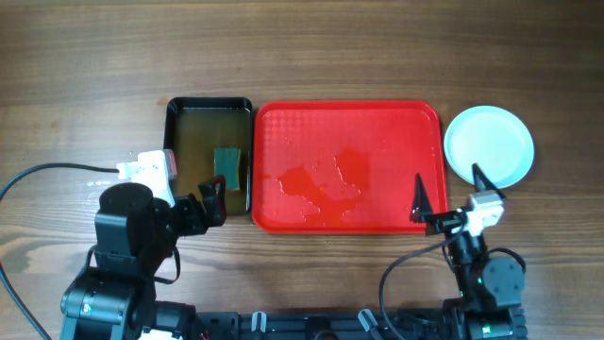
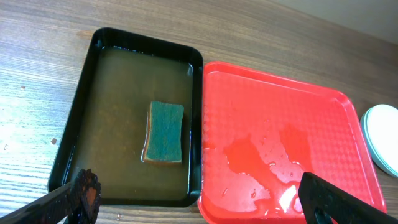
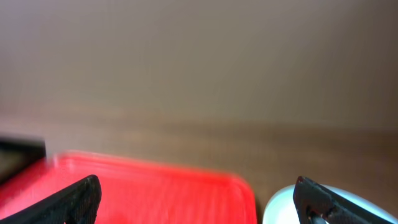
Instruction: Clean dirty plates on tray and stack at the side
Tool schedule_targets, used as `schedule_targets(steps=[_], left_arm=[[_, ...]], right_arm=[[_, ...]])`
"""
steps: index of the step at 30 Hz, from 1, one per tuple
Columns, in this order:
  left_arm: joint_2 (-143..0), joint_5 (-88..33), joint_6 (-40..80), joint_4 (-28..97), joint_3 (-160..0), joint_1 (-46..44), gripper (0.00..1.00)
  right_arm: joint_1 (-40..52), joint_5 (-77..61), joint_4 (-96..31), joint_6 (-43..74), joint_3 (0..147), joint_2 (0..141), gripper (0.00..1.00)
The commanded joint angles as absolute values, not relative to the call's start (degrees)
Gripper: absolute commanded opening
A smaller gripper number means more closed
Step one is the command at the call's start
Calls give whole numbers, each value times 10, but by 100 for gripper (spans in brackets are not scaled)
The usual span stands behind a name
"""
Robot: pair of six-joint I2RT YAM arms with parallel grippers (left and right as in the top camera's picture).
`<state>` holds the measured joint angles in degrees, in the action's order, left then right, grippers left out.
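The red tray (image 1: 349,123) lies mid-table with no plates on it, only a wet film and puddles at its front middle; it also shows in the left wrist view (image 2: 273,124) and, blurred, in the right wrist view (image 3: 149,186). A stack of pale mint-white plates (image 1: 489,144) sits on the table right of the tray, its edge seen in the left wrist view (image 2: 382,140) and the right wrist view (image 3: 280,205). My left gripper (image 1: 209,203) is open and empty near the black basin's front edge. My right gripper (image 1: 451,194) is open and empty over the tray's front right corner.
A black basin (image 1: 209,156) of murky water stands left of the tray with a green sponge (image 1: 227,165) lying in it, also in the left wrist view (image 2: 165,132). Cables run along the table's front edge.
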<state>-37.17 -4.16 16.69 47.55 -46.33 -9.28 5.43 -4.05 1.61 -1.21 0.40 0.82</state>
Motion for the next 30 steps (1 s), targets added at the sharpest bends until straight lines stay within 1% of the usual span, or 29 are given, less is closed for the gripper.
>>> schedule_targets(steps=[1, 27, 30], left_arm=[[-370, -38, 170, 475, -460, -95, 100], [-370, -38, 170, 475, -460, -95, 100], [-354, -37, 169, 498, -457, -95, 100]], right_arm=[[52, -43, 0, -41, 3, 2, 100], [52, -43, 1, -41, 3, 3, 99], [52, -43, 1, -41, 3, 3, 99]])
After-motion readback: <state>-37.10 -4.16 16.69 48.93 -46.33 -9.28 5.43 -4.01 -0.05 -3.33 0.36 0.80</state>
